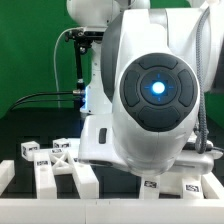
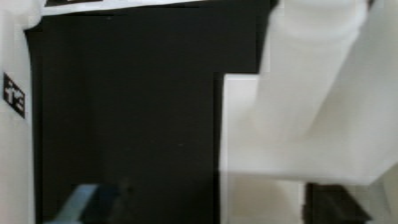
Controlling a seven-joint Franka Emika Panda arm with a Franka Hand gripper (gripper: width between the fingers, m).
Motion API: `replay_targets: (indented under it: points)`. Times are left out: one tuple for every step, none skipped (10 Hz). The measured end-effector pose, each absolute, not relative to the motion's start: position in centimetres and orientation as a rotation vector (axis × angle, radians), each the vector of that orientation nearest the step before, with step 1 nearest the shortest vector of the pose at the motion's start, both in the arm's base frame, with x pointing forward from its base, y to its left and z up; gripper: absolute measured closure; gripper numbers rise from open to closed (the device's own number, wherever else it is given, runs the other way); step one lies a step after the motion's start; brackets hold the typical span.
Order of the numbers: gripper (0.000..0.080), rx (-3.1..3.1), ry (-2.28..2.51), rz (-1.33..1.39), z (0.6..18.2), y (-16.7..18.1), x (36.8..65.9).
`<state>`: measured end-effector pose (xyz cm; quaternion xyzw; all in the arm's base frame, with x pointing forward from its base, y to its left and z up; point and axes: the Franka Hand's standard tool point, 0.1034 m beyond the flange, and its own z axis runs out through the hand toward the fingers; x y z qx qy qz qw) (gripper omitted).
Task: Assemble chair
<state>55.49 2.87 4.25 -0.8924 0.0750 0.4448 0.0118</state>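
In the wrist view a tall white chair piece (image 2: 285,110) stands on the black table and reaches down between my fingers. My gripper (image 2: 210,205) is open. One fingertip (image 2: 80,205) is well clear of the piece, and the other fingertip (image 2: 347,203) sits close beside it. Another white piece with a tag (image 2: 15,100) shows at the frame's edge. In the exterior view the arm's white body (image 1: 155,90) hides the gripper. A white chair frame (image 1: 62,172) and two small tagged blocks (image 1: 30,150) (image 1: 62,147) lie at the exterior view's left.
White tagged pieces show at the front on the exterior view's right. A black cable (image 1: 45,97) runs in from the exterior view's left, in front of a green backdrop. Black table shows between the pieces in the wrist view.
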Motion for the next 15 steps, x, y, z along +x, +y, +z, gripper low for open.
replay_targets:
  points:
    - [0.0186,-2.787,0.251,1.378,4.5,2.5,56.0]
    - [0.0186,-2.847,0.266,1.239,4.5,1.9,58.1]
    - [0.0160,-2.889,0.281,1.116,5.3,1.3,59.7]
    - [0.0153,-2.912,0.290,1.022,6.4,1.0,60.2]
    - [0.0153,-2.926,0.285,0.935,7.6,0.5,60.2]
    - [0.0151,-2.927,0.285,0.889,9.0,-0.3,59.8]
    - [0.0151,-2.952,0.264,0.778,9.5,-0.9,60.1]
    - [0.0151,-2.960,0.216,0.690,10.5,-1.6,59.2]
    - [0.0151,-2.983,0.133,0.522,11.6,-2.5,58.7]
    - [0.0151,-3.004,0.118,0.407,11.8,-3.2,57.8]
    - [0.0151,-3.036,0.132,0.262,11.5,-3.2,57.7]
    - [0.0151,-3.045,0.134,0.213,11.4,-3.2,57.5]
    - [0.0151,-3.045,0.136,0.215,11.4,-3.3,57.5]
    - [0.0151,-3.045,0.136,0.217,11.3,-3.3,57.4]
    - [0.0151,-3.045,0.076,0.215,11.2,-3.5,57.3]
